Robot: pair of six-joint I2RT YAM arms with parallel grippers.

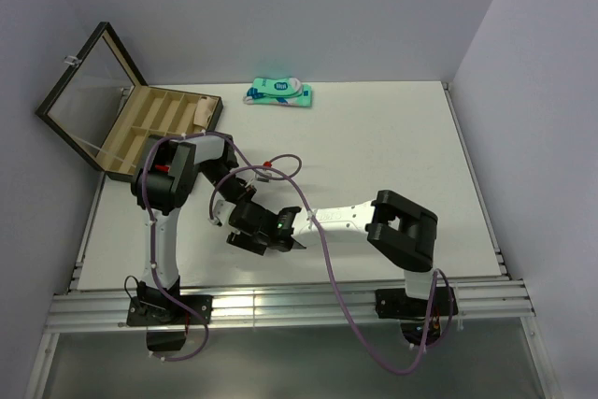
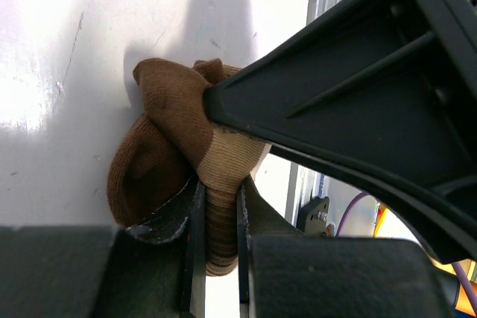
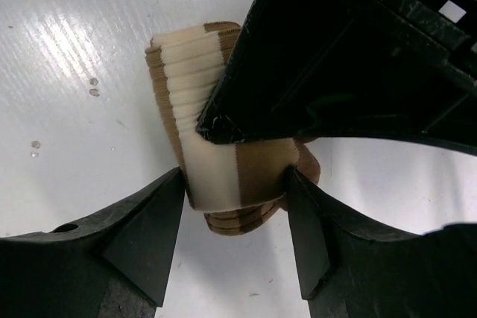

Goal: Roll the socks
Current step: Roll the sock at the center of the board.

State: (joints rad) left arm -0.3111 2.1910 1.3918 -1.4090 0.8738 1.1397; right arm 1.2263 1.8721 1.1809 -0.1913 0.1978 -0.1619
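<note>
A brown sock [image 2: 160, 132] with wide tan bands lies bunched into a roll on the white table near its front edge. My left gripper [image 2: 221, 206] is shut on a tan fold of it, pinched thin between the fingers. In the right wrist view the same sock [image 3: 194, 87] shows cream and brown bands. My right gripper [image 3: 235, 176] stands open astride its end, the right finger [image 3: 302, 214] touching the cloth. From above the two grippers, left [image 1: 245, 235] and right [image 1: 280, 235], meet and hide the sock.
An open wooden case [image 1: 159, 123] with a glass lid stands at the back left. A flat teal-and-white package [image 1: 280, 92] lies at the back middle. Purple cables [image 1: 318, 240] loop over the arms. The table's metal front rail [image 1: 280, 306] runs in front of the grippers.
</note>
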